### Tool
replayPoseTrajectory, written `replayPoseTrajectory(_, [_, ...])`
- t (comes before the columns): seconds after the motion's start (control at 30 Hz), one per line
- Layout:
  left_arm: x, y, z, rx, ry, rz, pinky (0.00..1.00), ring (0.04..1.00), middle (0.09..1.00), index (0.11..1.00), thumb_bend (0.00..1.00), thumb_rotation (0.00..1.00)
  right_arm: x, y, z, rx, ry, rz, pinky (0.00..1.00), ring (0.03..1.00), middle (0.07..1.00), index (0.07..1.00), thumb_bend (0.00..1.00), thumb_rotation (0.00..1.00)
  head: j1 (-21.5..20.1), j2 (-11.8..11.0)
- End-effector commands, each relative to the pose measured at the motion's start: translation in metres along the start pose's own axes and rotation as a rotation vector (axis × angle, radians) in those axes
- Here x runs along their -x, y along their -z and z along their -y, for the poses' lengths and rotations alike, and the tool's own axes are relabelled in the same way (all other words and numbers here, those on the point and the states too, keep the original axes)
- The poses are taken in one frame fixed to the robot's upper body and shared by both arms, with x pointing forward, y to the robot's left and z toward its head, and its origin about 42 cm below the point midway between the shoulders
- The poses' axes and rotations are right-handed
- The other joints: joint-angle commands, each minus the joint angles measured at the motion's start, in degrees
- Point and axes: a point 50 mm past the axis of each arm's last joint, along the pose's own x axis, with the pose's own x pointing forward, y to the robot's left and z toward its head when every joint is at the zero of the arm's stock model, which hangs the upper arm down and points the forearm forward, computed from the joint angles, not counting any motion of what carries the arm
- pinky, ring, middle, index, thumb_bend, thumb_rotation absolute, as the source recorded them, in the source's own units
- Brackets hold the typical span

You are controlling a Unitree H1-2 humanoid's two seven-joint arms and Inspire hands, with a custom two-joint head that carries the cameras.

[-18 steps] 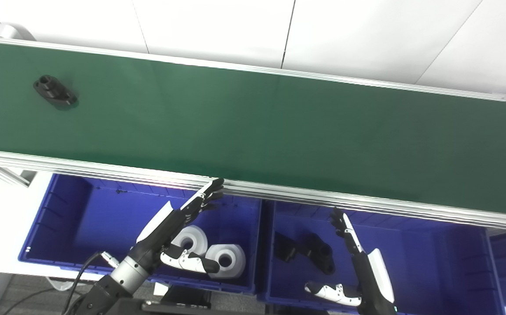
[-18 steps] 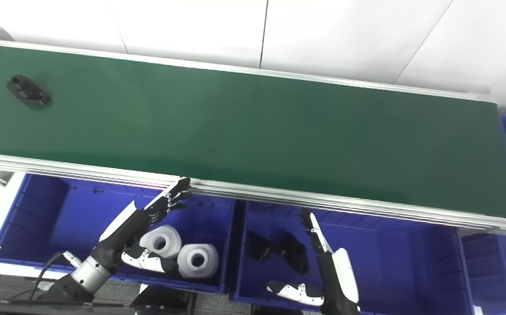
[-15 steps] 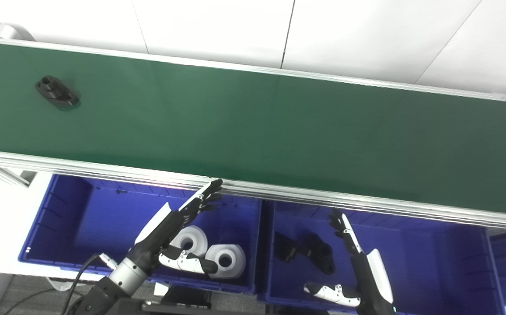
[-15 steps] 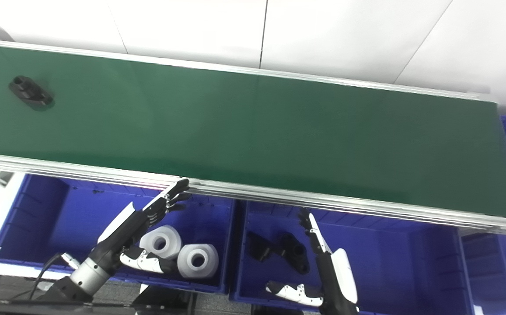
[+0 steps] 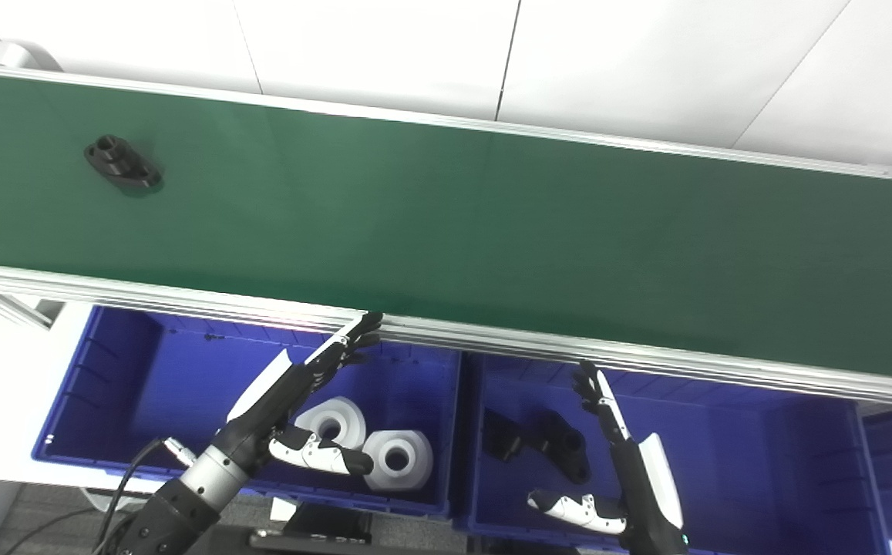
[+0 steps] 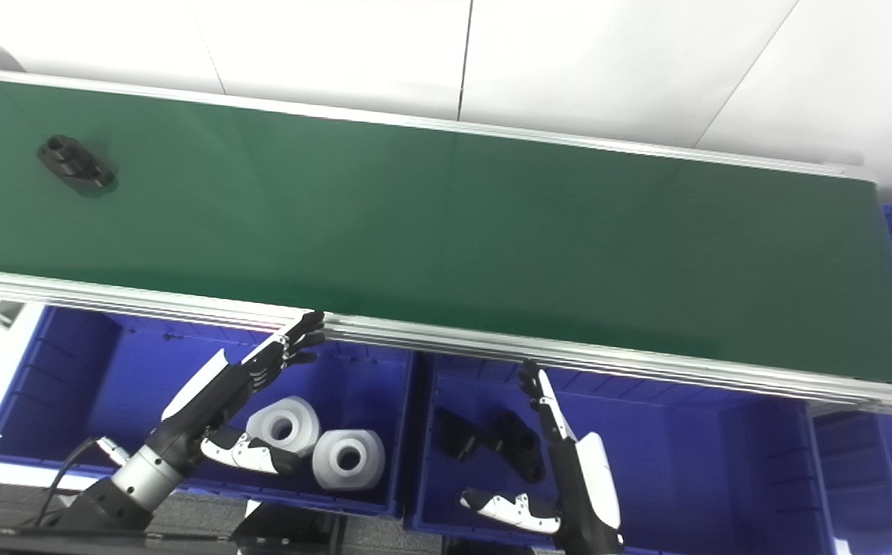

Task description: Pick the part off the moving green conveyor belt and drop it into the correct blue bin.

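Conveyor belt (image 5: 446,223): green, long, aluminium-framed, running diagonally across both views, against a white panelled wall.
Left blue bin (image 5: 114,385): below the belt's near rail; holds two white round parts (image 5: 368,443) side by side, each with a centre hole.
Right blue bin (image 5: 762,462): just beside the left bin, under the same rail; holds dark black parts (image 5: 546,443) near its left wall.
Left robot hand (image 5: 291,401): released, fingers straight and spread, holding nothing; fingertips reach up to the belt's near rail, thumb held out above the white parts.
Right robot hand (image 5: 631,478): released, fingers extended upward, empty; hangs over the right bin, just beside the black parts.
Black part (image 5: 122,162): task item, flanged with a raised boss; lies on the belt far to the left, well apart from both hands.
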Motion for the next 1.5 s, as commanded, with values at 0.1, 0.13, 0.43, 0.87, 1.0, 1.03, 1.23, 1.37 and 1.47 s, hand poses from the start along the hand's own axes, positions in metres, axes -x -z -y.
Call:
replayPoseTrajectory(0.1, [0.000, -0.012, 0.000, -0.007, -0.003, 0.051, 0.90, 0.947, 0.988, 0.977, 1.00, 0.50, 0.001, -0.008, 0.006, -0.019, 0.022, 0.062, 0.86, 0.899, 0.930, 0.986, 0.99, 0.65, 0.7, 0.7])
replayPoseTrajectory(0.13, [-0.001, -0.012, 0.000, -0.004, -0.001, 0.055, 0.90, 0.950, 0.988, 0.978, 1.00, 0.50, 0.001, -0.008, 0.007, -0.018, 0.020, 0.062, 0.87, 0.901, 0.930, 0.989, 0.99, 0.66, 0.8, 0.6])
replayPoseTrajectory(0.43, [0.001, -0.015, 0.003, -0.008, 0.006, 0.062, 0.90, 0.944, 0.991, 0.976, 1.00, 0.51, 0.008, -0.012, 0.010, -0.022, 0.020, 0.059, 0.86, 0.908, 0.940, 0.989, 0.99, 0.64, -0.5, 1.3])
replayPoseTrajectory(0.87, [-0.001, -0.018, 0.003, 0.011, -0.012, 0.076, 0.90, 0.951, 0.993, 0.975, 1.00, 0.53, 0.005, -0.013, 0.015, -0.008, 0.035, 0.065, 0.88, 0.903, 0.920, 0.984, 0.99, 0.65, 0.1, 1.8])
replayPoseTrajectory(1.0, [0.002, -0.017, 0.000, 0.001, -0.010, 0.078, 0.90, 0.944, 0.987, 0.973, 1.00, 0.53, 0.006, -0.015, 0.011, -0.005, 0.040, 0.071, 0.88, 0.901, 0.915, 0.981, 0.99, 0.66, -0.7, 1.9])
replayPoseTrajectory(1.03, [0.002, -0.017, 0.000, 0.010, -0.007, 0.076, 0.89, 0.943, 0.987, 0.973, 1.00, 0.53, 0.006, -0.016, 0.010, -0.012, 0.038, 0.069, 0.87, 0.901, 0.914, 0.981, 0.99, 0.66, -1.0, 1.9])
replayPoseTrajectory(1.23, [0.000, -0.017, 0.000, -0.004, 0.000, 0.069, 0.90, 0.951, 0.993, 0.980, 1.00, 0.54, 0.005, -0.015, 0.011, -0.013, 0.035, 0.064, 0.84, 0.884, 0.919, 0.982, 0.99, 0.65, -0.9, 1.6])
replayPoseTrajectory(1.37, [-0.003, -0.016, 0.004, -0.010, -0.004, 0.073, 0.89, 0.941, 0.983, 0.972, 1.00, 0.55, 0.003, -0.011, 0.013, -0.010, 0.034, 0.061, 0.84, 0.884, 0.916, 0.980, 0.99, 0.65, -0.2, 0.9])
replayPoseTrajectory(1.47, [-0.004, -0.016, 0.007, -0.007, -0.003, 0.075, 0.89, 0.942, 0.982, 0.970, 1.00, 0.54, 0.004, -0.009, 0.016, -0.008, 0.029, 0.056, 0.83, 0.881, 0.918, 0.980, 0.99, 0.65, 0.3, 0.7])
